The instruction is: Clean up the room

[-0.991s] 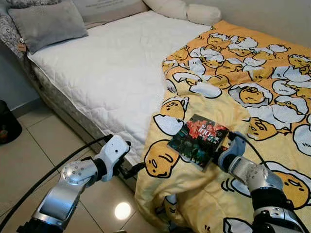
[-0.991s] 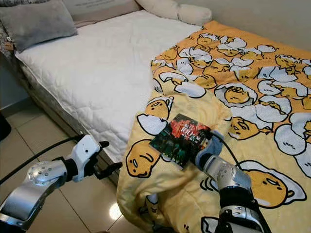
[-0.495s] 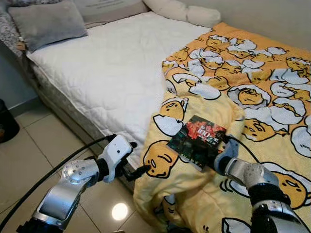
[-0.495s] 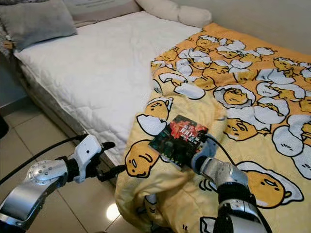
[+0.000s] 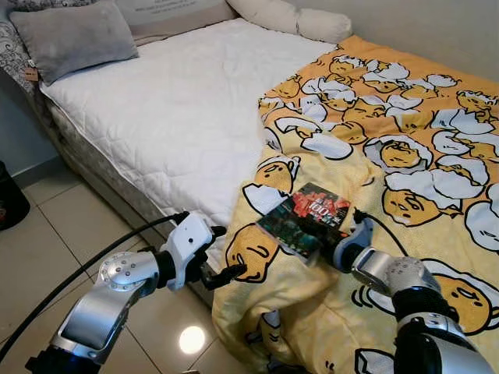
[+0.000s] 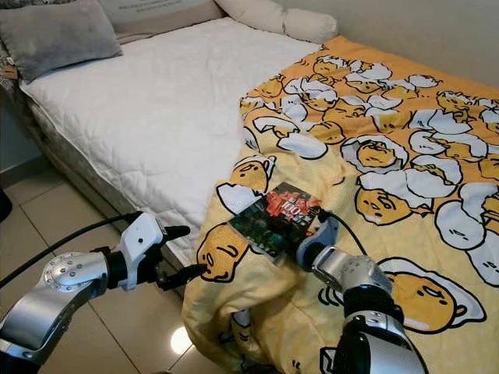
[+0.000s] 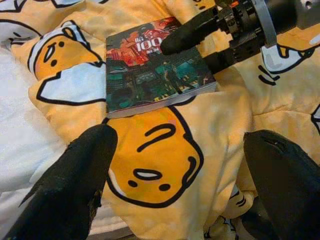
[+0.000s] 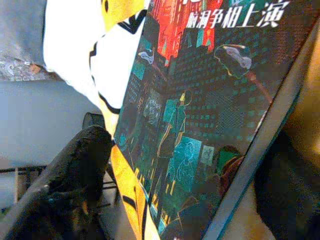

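Observation:
A paperback book (image 5: 304,218) with a dark red and green cover lies on the yellow egg-print blanket (image 5: 405,156) near the bed's side edge. My right gripper (image 5: 337,238) is at the book's near right edge and stands open. One finger (image 7: 190,32) reaches over the cover and the other sits low beside the edge. In the right wrist view the cover (image 8: 200,125) spans the gap between the fingers. My left gripper (image 5: 226,251) is open and hovers beside the blanket's hanging fold, left of the book.
The bare white mattress (image 5: 171,117) takes up the bed's left half, with a grey pillow (image 5: 74,35) and cream pillows (image 5: 300,17) at its head. A black bin (image 5: 9,202) stands on the tiled floor (image 5: 54,249) at the left.
My right gripper has slid left onto the book's edge, and the book has shifted a little left and tipped up. The left gripper has come closer to the blanket's fold.

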Robot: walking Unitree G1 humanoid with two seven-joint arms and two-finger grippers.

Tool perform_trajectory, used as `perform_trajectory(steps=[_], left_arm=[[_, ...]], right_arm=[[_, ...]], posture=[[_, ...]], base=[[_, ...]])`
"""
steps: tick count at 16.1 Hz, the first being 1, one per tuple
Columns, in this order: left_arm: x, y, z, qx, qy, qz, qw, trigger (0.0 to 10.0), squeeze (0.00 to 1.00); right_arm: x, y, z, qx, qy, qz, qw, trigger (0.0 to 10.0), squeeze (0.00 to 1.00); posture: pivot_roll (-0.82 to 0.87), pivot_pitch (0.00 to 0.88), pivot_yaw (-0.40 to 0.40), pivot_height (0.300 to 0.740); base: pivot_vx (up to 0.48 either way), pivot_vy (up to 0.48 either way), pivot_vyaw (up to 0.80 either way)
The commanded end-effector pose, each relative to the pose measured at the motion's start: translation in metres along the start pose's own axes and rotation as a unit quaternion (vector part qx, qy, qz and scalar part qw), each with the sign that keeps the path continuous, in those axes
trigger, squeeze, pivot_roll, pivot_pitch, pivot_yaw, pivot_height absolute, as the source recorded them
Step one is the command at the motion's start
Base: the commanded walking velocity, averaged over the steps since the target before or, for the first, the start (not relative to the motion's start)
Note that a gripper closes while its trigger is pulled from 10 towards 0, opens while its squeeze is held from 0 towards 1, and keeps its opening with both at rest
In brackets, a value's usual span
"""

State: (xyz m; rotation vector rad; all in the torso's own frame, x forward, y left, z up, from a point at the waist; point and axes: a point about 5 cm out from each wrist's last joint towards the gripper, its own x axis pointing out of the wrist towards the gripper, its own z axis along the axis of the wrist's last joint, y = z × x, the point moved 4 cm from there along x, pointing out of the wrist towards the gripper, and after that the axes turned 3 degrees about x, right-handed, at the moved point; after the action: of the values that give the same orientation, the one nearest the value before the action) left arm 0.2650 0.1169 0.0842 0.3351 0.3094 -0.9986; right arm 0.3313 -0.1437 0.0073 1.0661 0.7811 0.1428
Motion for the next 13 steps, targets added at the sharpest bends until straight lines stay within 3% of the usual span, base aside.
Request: perform_trajectory(steps=[1, 5, 6, 8, 9, 10, 13], left_arm=[[-0.002, 0.005, 0.002, 0.002, 0.0, 0.003, 1.0, 10.0, 1.0], [-0.003, 0.007, 0.001, 0.005, 0.003, 0.007, 1.0, 10.0, 1.0], [-0.003, 0.008, 0.001, 0.006, 0.004, 0.01, 1.0, 10.0, 1.0], [-0.003, 0.008, -0.001, 0.007, 0.006, 0.012, 1.0, 10.0, 1.0], [-0.003, 0.007, -0.001, 0.007, 0.007, 0.012, 1.0, 10.0, 1.0], [-0.002, 0.007, -0.001, 0.007, 0.007, 0.013, 1.0, 10.0, 1.0], [-0.002, 0.007, -0.001, 0.009, 0.009, 0.012, 1.0, 10.0, 1.0]], right_arm=[[0.005, 0.014, 0.001, 0.012, -0.002, 0.026, 1.0, 4.0, 0.0], [0.009, 0.026, 0.012, 0.029, -0.036, 0.046, 0.998, 4.2, 0.0], [0.008, 0.027, 0.016, 0.004, -0.042, 0.045, 0.998, 10.0, 0.0], [0.002, 0.009, 0.025, -0.085, -0.049, -0.024, 0.995, 10.0, 0.0], [0.0, 0.003, 0.028, -0.102, -0.052, -0.042, 0.993, 10.0, 0.0], [-0.008, -0.011, 0.037, -0.148, -0.064, -0.087, 0.983, 10.0, 0.0], [-0.031, -0.027, 0.06, -0.198, -0.073, -0.119, 0.97, 10.0, 0.0]], posture=[[0.0, 0.0, -0.04, 0.74], [0.0, 0.0, -0.04, 0.74], [0.0, 0.0, -0.043, 0.74], [0.0, 0.0, -0.046, 0.74], [0.0, 0.0, -0.046, 0.74], [0.0, 0.0, -0.047, 0.74], [-0.01, 0.0, -0.044, 0.74]], base=[[0.0, 0.0, 0.0], [0.0, 0.0, 0.0], [0.0, 0.0, 0.0], [0.0, 0.0, 0.0], [0.0, 0.0, 0.0], [0.0, 0.0, 0.0], [0.0, 0.0, 0.0]])
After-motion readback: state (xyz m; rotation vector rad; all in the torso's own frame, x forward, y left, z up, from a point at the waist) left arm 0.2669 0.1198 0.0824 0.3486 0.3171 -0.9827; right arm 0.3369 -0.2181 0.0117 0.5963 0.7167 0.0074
